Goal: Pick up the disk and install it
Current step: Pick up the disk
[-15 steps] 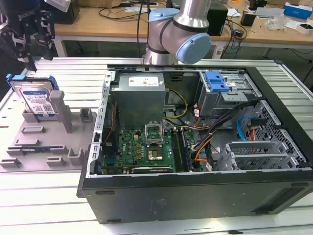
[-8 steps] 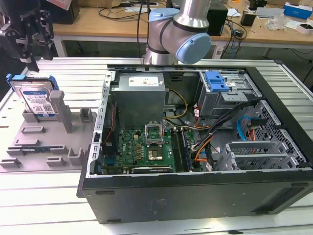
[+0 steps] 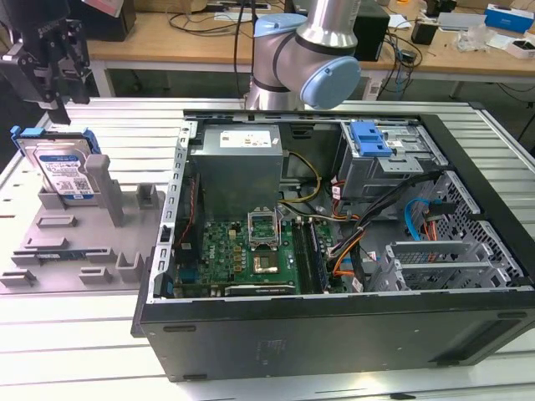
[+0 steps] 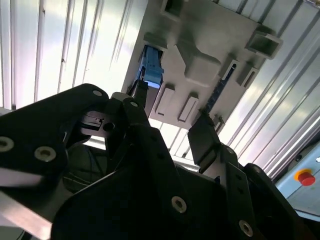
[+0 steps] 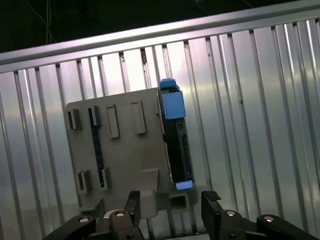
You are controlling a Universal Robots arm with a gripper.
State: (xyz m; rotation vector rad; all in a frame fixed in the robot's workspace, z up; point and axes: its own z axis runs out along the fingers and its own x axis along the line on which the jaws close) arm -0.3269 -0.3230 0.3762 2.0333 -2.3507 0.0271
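Gripper wide open, empty, hovering over disk standing in grey holder; pick-up step, grasp needs jaws straddling disk's edges.

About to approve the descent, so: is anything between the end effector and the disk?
Nothing visible. The open end effector hangs above the disk, which stands on edge in the grey holder; the space between them looks free in both wrist views.

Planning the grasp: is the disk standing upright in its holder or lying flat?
Upright: the disk stands on edge in the grey holder.
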